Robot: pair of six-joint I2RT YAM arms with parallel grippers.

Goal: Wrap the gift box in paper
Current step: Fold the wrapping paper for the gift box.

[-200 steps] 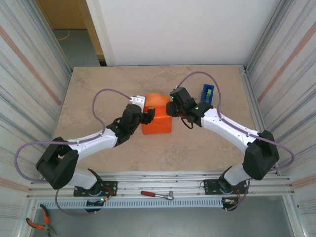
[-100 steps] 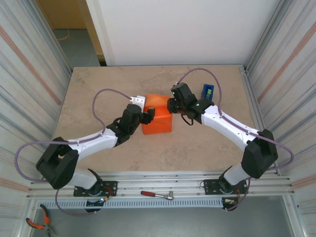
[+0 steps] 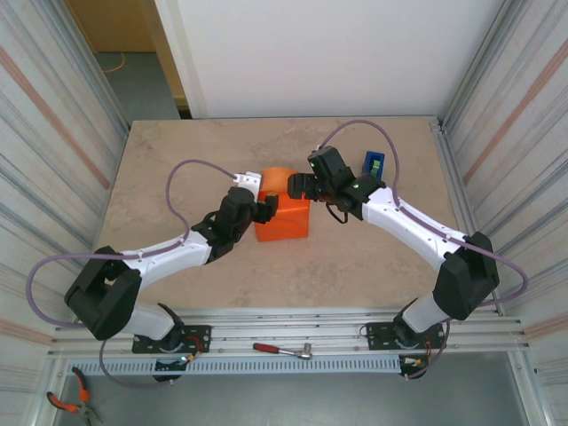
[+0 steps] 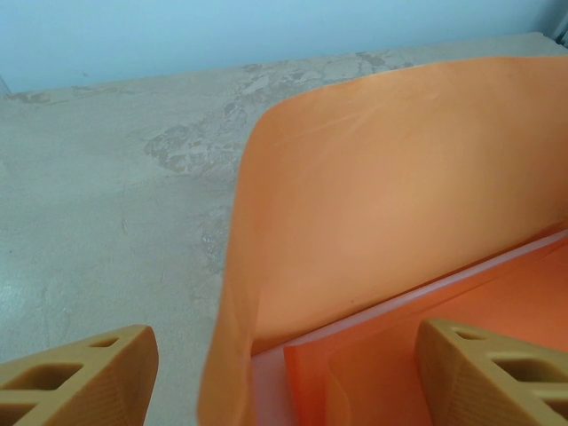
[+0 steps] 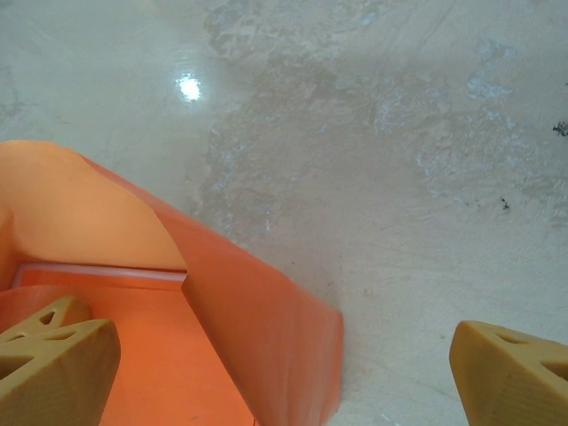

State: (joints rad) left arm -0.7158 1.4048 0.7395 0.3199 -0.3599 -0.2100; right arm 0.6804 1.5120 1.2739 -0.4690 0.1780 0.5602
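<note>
The orange paper (image 3: 282, 217) is folded up around the gift box at the middle of the table. In the left wrist view a flap of paper (image 4: 390, 195) stands curled above the box, whose pale pink edge (image 4: 417, 297) shows as a thin strip. My left gripper (image 3: 265, 209) sits at the bundle's left side, open (image 4: 284, 382), straddling the flap's edge and gripping nothing. At the bundle's far right corner my right gripper (image 3: 298, 188) hangs open (image 5: 284, 373) over a folded paper (image 5: 248, 311) corner. A sliver of the box rim (image 5: 98, 270) shows there.
A blue tape dispenser (image 3: 373, 166) stands just behind my right wrist. Bare stone tabletop (image 3: 177, 151) surrounds the bundle. Corrugated walls close both sides. A wrench (image 3: 282, 351) lies on the front rail and pliers (image 3: 69, 404) lie below left.
My right gripper, partly open half a second ago at the bundle's far right corner, has opened wide and shifted slightly left. The left arm and the bundle have stayed put.
</note>
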